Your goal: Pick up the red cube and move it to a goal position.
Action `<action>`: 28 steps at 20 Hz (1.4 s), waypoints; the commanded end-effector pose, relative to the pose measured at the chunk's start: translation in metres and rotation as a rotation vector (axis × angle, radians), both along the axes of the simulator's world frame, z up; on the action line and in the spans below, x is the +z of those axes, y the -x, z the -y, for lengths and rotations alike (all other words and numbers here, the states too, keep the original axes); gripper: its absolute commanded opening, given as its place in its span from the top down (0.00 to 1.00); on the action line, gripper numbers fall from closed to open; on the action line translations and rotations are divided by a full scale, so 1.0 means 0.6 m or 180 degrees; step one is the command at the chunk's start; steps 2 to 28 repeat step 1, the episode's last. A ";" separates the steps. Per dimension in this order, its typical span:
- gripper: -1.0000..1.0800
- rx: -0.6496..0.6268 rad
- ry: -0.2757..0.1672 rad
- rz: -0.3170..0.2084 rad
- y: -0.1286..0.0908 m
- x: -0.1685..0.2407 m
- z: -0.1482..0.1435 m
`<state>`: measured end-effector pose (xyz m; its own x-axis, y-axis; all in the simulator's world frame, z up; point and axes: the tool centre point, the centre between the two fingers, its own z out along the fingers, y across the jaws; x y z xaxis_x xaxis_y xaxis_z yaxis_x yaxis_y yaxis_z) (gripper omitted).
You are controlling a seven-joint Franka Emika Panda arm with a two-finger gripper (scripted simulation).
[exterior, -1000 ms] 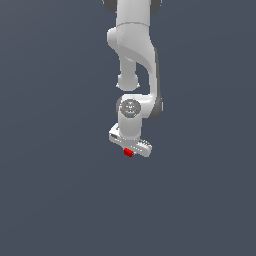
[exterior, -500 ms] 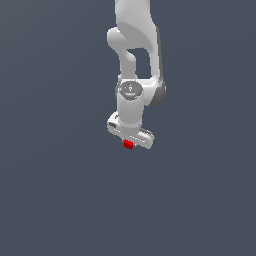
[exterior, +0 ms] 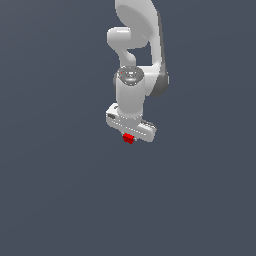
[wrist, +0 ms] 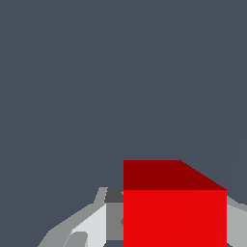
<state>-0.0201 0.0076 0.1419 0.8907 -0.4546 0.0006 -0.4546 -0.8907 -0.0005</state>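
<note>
The red cube is tiny and bright red, and peeks out just below the white gripper in the exterior view, mostly covered by the hand. In the wrist view the cube fills the space between the grey fingers, which press on its sides. The gripper is shut on the cube and holds it above the dark grey floor. The white arm reaches down from above.
Plain dark grey floor lies all around. No other object or goal marker shows in either view.
The arm and gripper have moved up in the exterior view, carrying the red cube with them. The cube stays between the fingers.
</note>
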 end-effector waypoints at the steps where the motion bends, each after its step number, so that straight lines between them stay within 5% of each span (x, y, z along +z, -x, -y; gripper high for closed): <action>1: 1.00 0.0000 0.0000 -0.0002 0.000 0.005 0.000; 28: 1.00 0.0000 0.0000 -0.0002 0.000 0.005 0.000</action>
